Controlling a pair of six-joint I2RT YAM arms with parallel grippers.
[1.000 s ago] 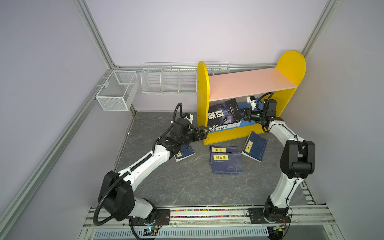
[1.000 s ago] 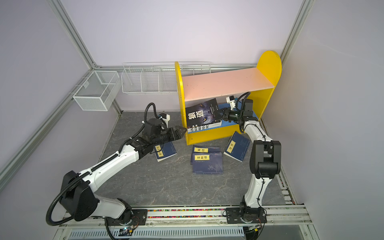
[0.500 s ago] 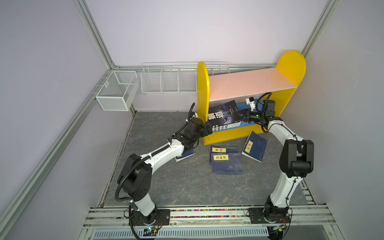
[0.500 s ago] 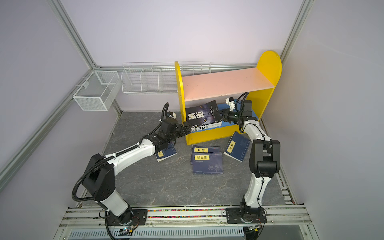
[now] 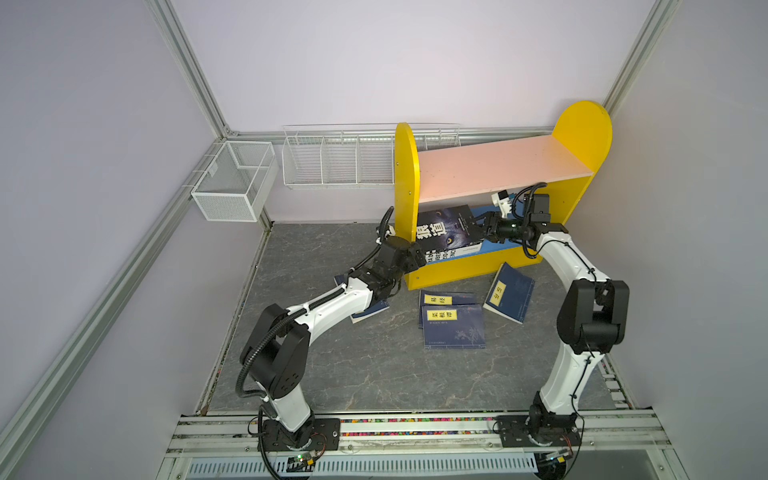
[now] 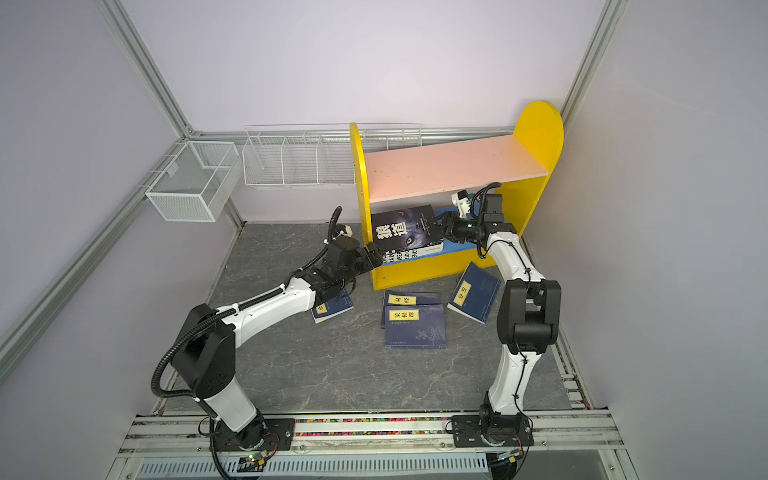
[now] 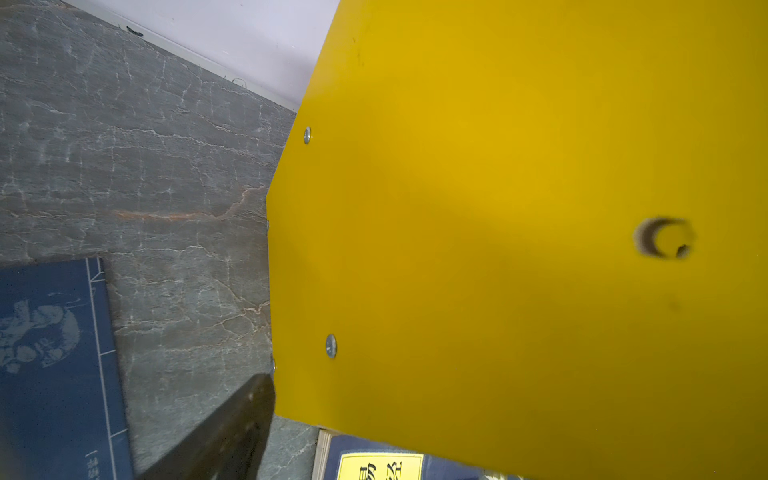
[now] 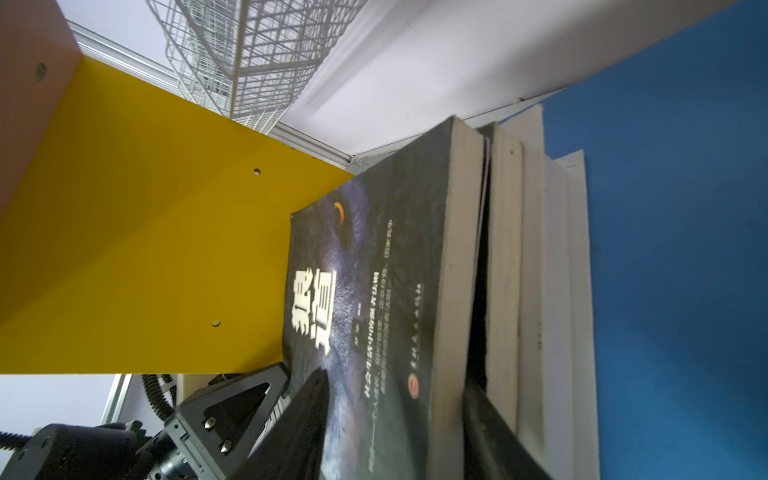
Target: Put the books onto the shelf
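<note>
Yellow-sided shelf (image 5: 405, 174), pink upper board, blue lower, stands far right. On the lower board a black book (image 5: 446, 226) leans tilted at the left panel, over the white-and-blue book (image 5: 455, 252) (more page edges behind). Four navy paperbacks (image 5: 455, 332), yellow labels up, lie on the floor in front, two overlapping.

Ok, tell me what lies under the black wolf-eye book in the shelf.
Under the black book, page edges of another thick book and the white-and-blue book show, stacked on the blue board. Their covers are mostly hidden beneath it.
</note>
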